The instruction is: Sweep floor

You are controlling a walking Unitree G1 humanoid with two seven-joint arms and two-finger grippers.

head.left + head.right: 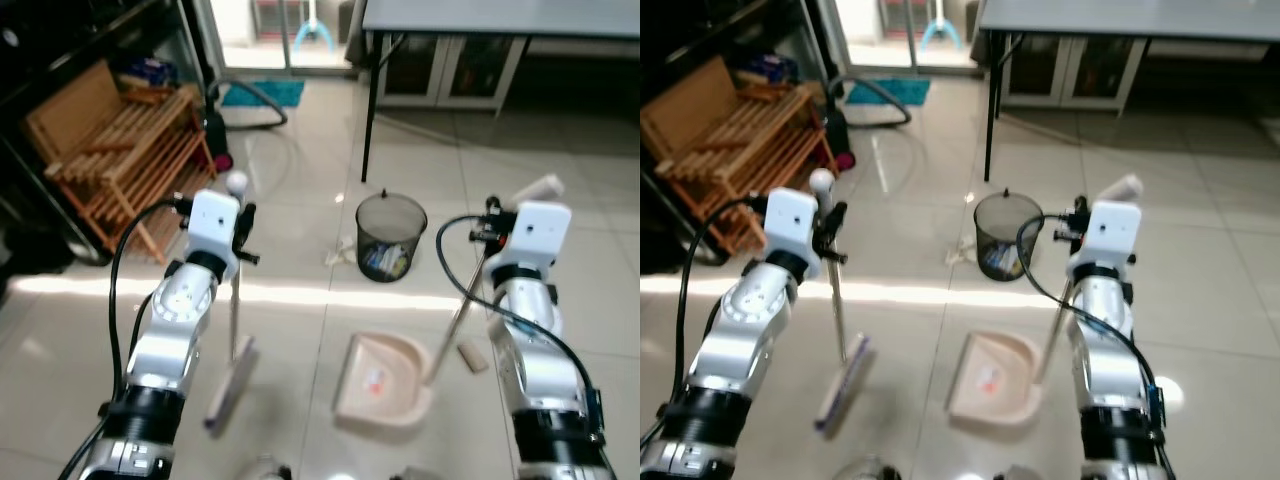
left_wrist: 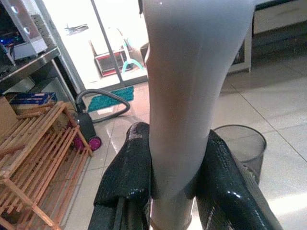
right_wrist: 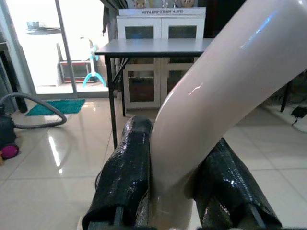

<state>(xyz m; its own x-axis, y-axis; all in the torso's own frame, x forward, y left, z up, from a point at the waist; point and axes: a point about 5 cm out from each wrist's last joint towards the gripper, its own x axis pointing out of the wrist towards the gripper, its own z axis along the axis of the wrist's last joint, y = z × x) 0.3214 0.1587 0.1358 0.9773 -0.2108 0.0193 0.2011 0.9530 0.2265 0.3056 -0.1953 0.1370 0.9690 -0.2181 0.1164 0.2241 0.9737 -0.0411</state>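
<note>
1. On the tiled floor (image 1: 560,150) in front of the robot, a broom (image 1: 232,370) stands nearly upright, its brush head resting on the tiles at the lower left.
2. The left hand (image 2: 175,167) is clamped on the broom's pale handle near its top, one black finger (image 2: 125,172) on each side.
3. A beige dustpan (image 1: 385,380) lies flat on the floor just beside the broom head, towards the right, with a small sticker on it.
4. The right hand (image 3: 175,177) is clamped on the dustpan's long cream handle (image 3: 225,86), which bends above the grip.
5. A black mesh bin (image 1: 390,235) holding rubbish stands on the floor beyond the dustpan.
6. A grey table (image 1: 500,15) stands behind the bin, and a wooden rack (image 1: 125,150) stands at the far left.
</note>
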